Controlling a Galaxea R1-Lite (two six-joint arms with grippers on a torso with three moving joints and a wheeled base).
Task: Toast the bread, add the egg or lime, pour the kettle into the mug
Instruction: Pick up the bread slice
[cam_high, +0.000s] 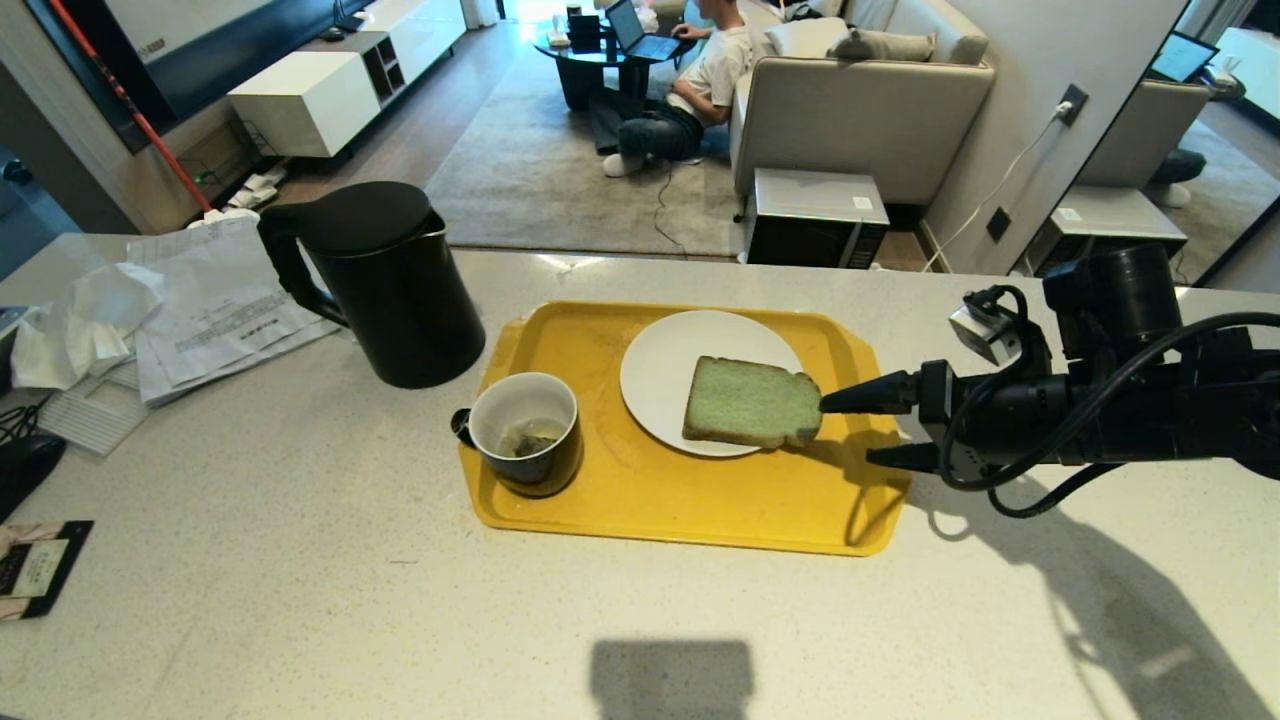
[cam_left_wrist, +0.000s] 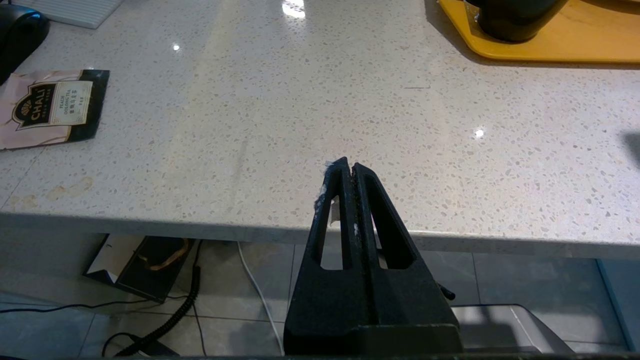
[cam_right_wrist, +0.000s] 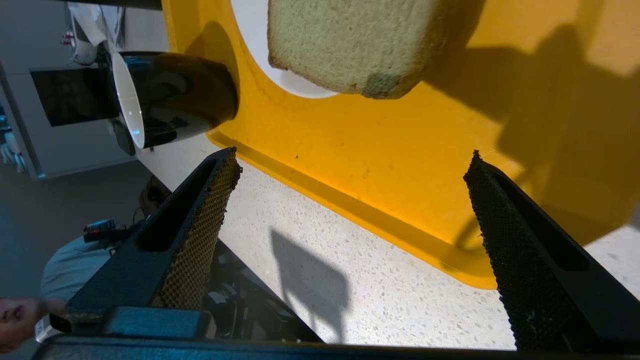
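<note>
The pale green bread (cam_high: 750, 402) lies flat on a white plate (cam_high: 655, 365) on the yellow tray (cam_high: 700, 500). My right gripper (cam_high: 845, 431) hovers open just right of the slice, over the tray's right edge, with nothing between its fingers. The right wrist view shows the bread (cam_right_wrist: 350, 45) ahead of the gripper (cam_right_wrist: 352, 156). The black mug (cam_high: 527, 432), white inside with a tea bag in it, stands on the tray's left part. The black kettle (cam_high: 395, 285) stands on the counter left of the tray. My left gripper (cam_left_wrist: 350, 167) is shut and parked at the counter's front edge. Egg and lime are out of view.
Papers and a crumpled tissue (cam_high: 200, 310) lie at the counter's left. A tea packet (cam_high: 40, 565) sits near the front left corner. Beyond the counter a person (cam_high: 700, 80) sits on the floor by a sofa, and a microwave (cam_high: 815, 215) stands on the floor.
</note>
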